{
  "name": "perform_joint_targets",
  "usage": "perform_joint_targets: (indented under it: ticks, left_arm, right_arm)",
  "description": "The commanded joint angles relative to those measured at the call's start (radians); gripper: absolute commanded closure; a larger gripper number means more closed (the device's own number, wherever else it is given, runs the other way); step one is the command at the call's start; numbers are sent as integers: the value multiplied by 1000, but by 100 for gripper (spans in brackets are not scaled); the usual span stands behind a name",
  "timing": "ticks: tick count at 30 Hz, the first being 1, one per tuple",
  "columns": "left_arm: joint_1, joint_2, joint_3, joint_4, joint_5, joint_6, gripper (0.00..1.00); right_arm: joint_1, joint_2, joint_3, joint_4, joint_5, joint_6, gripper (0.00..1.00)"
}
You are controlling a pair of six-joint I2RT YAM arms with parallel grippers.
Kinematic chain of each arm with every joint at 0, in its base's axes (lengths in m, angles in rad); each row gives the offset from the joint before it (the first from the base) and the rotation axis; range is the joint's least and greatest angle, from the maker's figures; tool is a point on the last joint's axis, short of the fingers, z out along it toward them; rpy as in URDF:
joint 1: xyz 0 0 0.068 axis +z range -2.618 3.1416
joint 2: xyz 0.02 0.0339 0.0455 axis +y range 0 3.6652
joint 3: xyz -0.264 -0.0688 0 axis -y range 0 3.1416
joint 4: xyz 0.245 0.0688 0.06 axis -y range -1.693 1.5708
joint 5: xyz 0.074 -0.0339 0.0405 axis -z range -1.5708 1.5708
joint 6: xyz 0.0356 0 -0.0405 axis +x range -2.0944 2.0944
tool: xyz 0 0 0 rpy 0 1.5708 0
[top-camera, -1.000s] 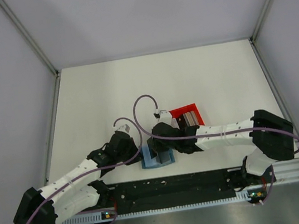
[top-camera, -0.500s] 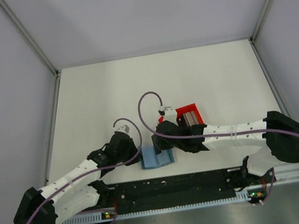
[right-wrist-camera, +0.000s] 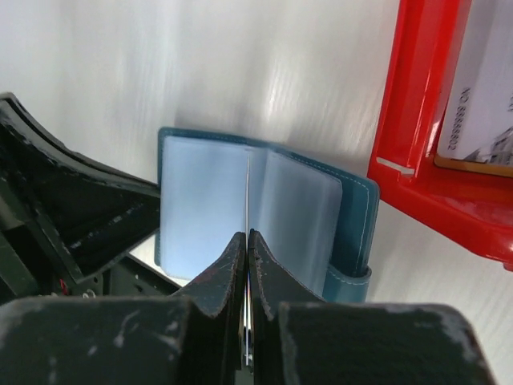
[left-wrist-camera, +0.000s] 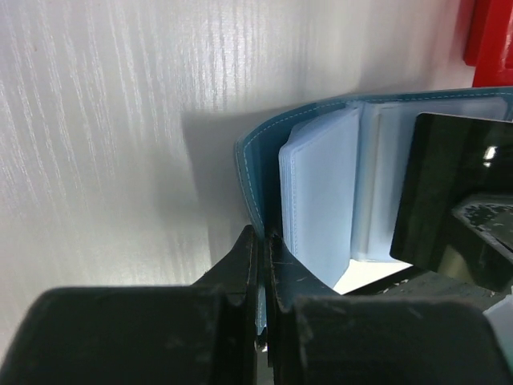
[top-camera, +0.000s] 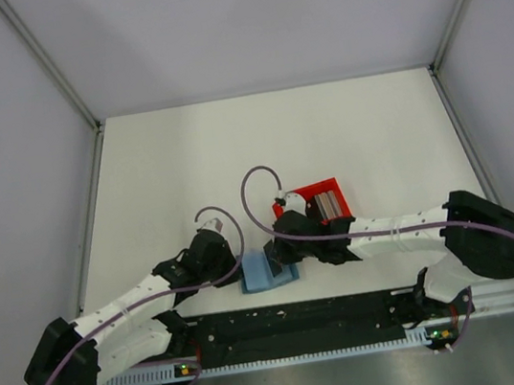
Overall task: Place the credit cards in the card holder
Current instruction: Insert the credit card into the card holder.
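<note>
Three grey walls enclose the white counter; left tool pinches the card holder by its cover, right tool clamps a black card.

The wallet is showing teal-blue, with pale stitching running along its rim and its sleeves glowing a cloudy light blue. The black card is gleaming glossy. The tray is blazing bright red, and its pale card is carrying dark print. The table is looking white with faint streaky grain. Purple cables are looping over white-and-black arms.
</note>
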Motion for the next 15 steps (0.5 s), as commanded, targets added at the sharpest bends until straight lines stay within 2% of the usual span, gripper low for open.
perform_joint_targets:
  ticks: [1,7,15]
  left_arm:
    - [-2,18,-27,22,-22,-3,100]
    - [-2,1,-55,9,-32,-26,100]
    - [-2,4,-58,0,-36,-27,100]
  right_arm:
    - [-36,26,-67,170,-155,3,100]
    - [-53,77,-150,346,-291,25,100]
    - [-88,101,-215,457,-330,57,100]
